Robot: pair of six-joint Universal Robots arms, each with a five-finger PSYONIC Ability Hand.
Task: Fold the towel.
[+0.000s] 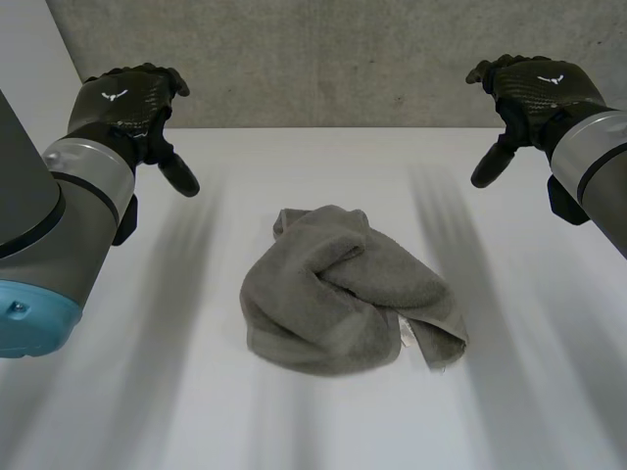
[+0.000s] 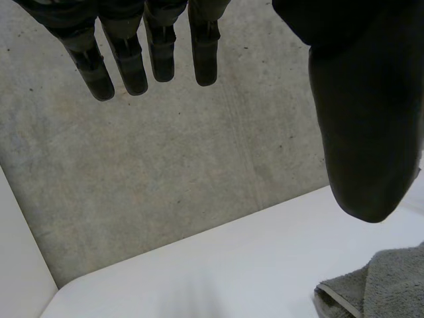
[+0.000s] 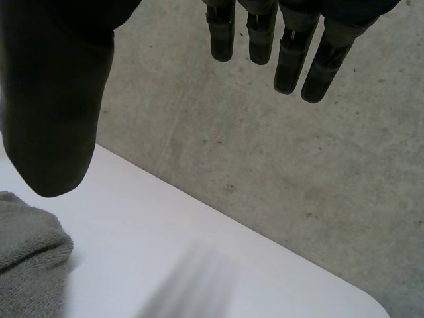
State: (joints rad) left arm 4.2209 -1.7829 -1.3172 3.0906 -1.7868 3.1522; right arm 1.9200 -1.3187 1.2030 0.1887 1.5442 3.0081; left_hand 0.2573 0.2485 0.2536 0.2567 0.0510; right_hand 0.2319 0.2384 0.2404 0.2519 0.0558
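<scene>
1. Towel [image 1: 348,294]: one grey terry cloth. It lies in a crumpled heap on the white table [image 1: 294,166], with its layers bunched and lapped over one another. No edge lies straight and no corner is laid out.
2. Left hand [image 1: 132,103]: held in the air beyond the towel on its left side, well apart from it. Its fingers [image 2: 152,53] are straight and spread and its thumb [image 2: 361,132] stands wide of them. It is empty and touches nothing. A hemmed bit of the towel lies below and past the thumb.
3. Right hand [image 1: 534,88]: held in the air beyond the towel on its right side, also well apart from it. Its fingers are straight, its thumb is set wide, and it holds nothing. A rounded lump of the towel lies below the thumb.
4. Grey wall [image 1: 323,59]: rough concrete, standing behind the towel past the table's far edge.
5. Progress, by judgement:
   - Nothing is done. No fold is made and neither hand is on the cloth.
   - This looks like the very start of the task.
6. Work left, by judgement:
   - Bring the hands down to the towel.
   - Find its corners or an edge and spread it flat.
   - Lay one half over the other and square the edges.
7. Containers: none to enter. The towel lies directly on the table, inside nothing, and nothing rests on the towel.
</scene>
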